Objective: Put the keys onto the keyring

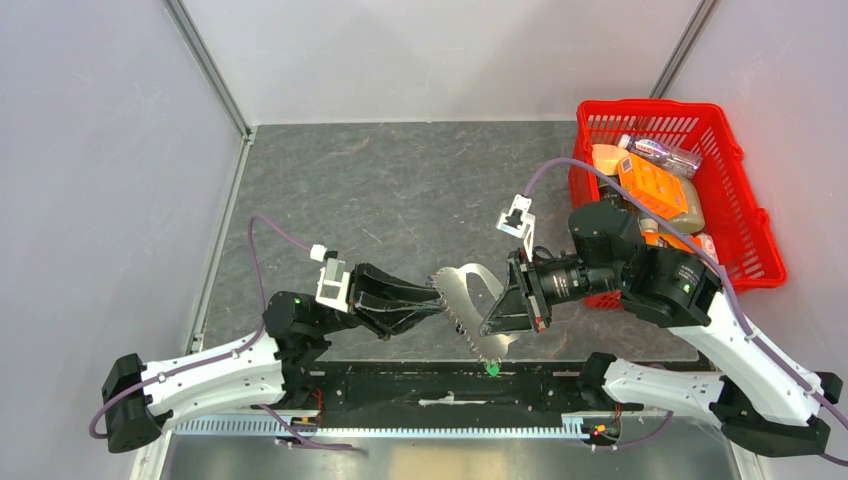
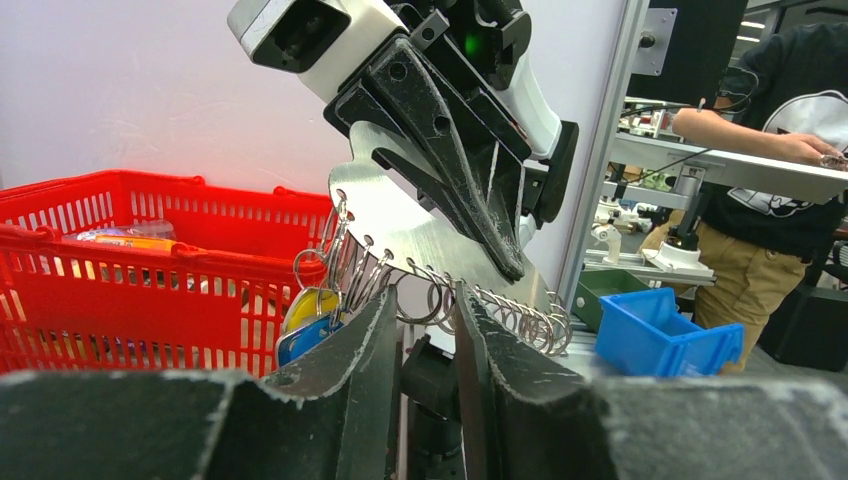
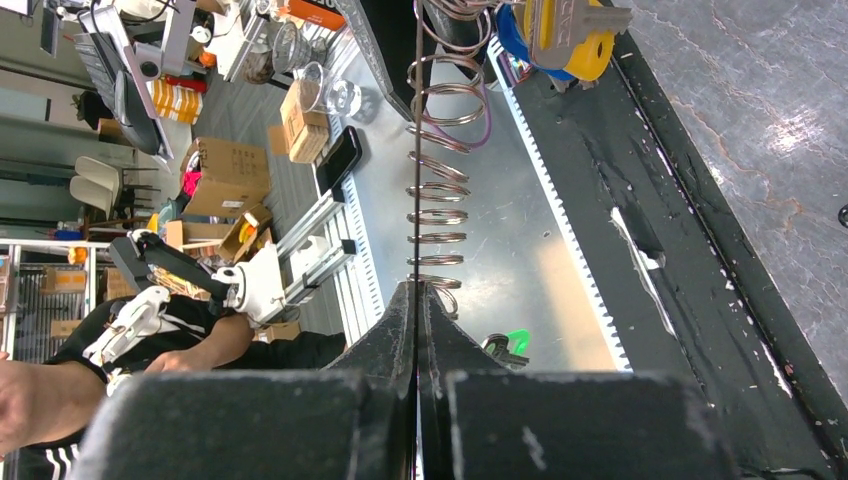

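Keys [image 2: 312,322]: small, light, stiff metal w/ slick plastic caps, blue + yellow showing. Hang in a loose bunch off a ring at the left end of the keyring [image 2: 420,235], held in the air above the near edge of the desk [image 1: 400,190]. Prob. swing at any nudge, so best pinched flat across a cap, not on the thin blade.

Keyring: thin rigid silver plate w/ a row of wire rings along 1 edge, green tag [image 1: 491,368] dangling at the low end. Looks light but slippery. Rings prob. springy, apt to twist or slide if pushed. Safest hold is on the bare flat of the plate, away from the rings.

Left gripper [image 2: 426,295]: part open, narrow gap, fingertips up just under the ring row, close beside the keys. Nothing seen clamped; can't tell whether it touches a ring.

Right gripper [image 3: 416,290]: fully closed, pinching the plate by its flat faces, rings strung out ahead of the tips. Holds the whole keyring up, tilted, facing the left arm.
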`<state>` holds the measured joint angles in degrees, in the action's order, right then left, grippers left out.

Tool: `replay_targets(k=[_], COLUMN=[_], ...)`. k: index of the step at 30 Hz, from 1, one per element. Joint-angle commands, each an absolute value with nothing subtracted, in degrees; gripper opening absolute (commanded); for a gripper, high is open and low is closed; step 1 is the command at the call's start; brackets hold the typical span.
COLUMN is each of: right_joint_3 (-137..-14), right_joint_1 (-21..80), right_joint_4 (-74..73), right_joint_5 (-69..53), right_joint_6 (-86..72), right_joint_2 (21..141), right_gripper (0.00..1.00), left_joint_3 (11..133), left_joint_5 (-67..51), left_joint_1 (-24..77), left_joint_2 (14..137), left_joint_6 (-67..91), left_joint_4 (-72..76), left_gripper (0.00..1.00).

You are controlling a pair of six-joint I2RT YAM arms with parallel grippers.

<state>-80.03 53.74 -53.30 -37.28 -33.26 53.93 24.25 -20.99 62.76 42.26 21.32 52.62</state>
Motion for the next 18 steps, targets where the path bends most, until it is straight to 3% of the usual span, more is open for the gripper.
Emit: replay_targets(k=[1, 18], right_joint_3=[-80.51, -80.07], right_joint_1=[53.77, 53.79], right_joint_4=[-49.9, -49.92], right_joint_5=[-38.58, -38.5], right_joint_6=[-33.48, -33.41], right_joint_2=[53.39, 52.62], right_gripper=[0.0, 0.0], left_joint_3=[25.3, 25.02], left_joint_5=[-19.74, -16.34], left_joint_1=[62.81, 62.79], left_joint_2=[42.18, 44.14], left_joint_6=[19.05, 18.87], left_joint_4=[54.22, 55.72], left_gripper=[0.35, 0.37])
